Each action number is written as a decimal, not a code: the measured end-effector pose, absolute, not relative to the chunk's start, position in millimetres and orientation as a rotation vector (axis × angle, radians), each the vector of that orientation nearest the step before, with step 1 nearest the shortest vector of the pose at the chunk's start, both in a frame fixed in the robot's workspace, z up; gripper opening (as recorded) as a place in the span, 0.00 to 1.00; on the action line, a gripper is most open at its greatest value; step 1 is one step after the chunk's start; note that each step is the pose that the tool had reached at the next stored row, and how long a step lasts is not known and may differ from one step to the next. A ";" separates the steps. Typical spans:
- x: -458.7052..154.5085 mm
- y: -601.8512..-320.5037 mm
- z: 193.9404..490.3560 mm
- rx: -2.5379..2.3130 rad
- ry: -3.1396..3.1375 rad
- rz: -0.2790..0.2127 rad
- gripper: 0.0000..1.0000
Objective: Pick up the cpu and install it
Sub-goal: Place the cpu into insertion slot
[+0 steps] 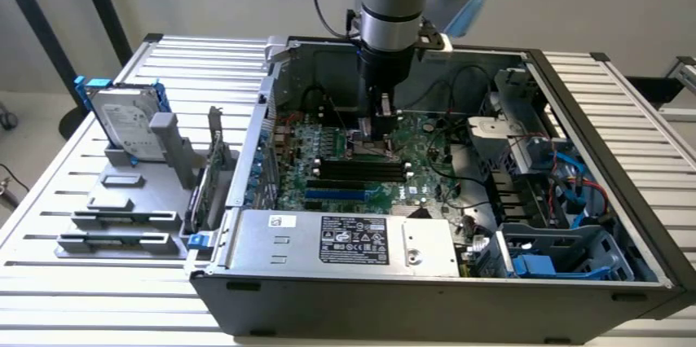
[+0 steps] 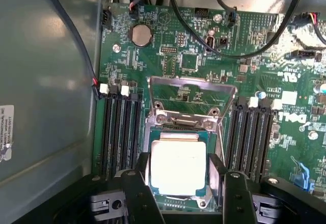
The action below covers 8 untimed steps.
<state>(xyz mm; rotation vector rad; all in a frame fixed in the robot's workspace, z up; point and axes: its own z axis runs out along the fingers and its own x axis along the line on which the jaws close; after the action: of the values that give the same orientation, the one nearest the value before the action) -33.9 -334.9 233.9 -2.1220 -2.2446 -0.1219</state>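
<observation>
1. We see the arm reach down into the open computer case (image 1: 435,306), which stands on the slatted counter (image 1: 98,290).
2. The claw (image 1: 376,142) hangs low over the motherboard (image 2: 204,56).
3. Its fingers (image 2: 142,183) clasp the cpu (image 2: 178,167) by two opposite edges.
4. The cpu lies flat at the socket, between the black memory slots (image 2: 119,132); we cannot tell whether it is seated.
5. The socket's metal frame (image 2: 191,89) stands raised just beyond it.

— How's the light?
— Bright, from overhead. The cpu (image 2: 178,165) glares pure white; the case wall (image 2: 46,81) shows soft reflections.
— Shadows?
— Dimmer inside than on the pale surface (image 1: 65,282).
</observation>
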 end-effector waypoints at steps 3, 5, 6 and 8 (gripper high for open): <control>-35.6 -334.5 231.7 -2.156 -2.214 -0.123 0.55; -36.2 -334.4 230.1 -2.182 -2.189 -0.124 0.55; -36.6 -334.4 229.0 -2.194 -2.179 -0.124 0.55; -38.1 -334.4 226.0 -2.213 -2.162 -0.123 0.55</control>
<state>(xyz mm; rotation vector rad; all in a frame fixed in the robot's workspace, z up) -38.1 -334.4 226.0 -2.2129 -2.1616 -0.1229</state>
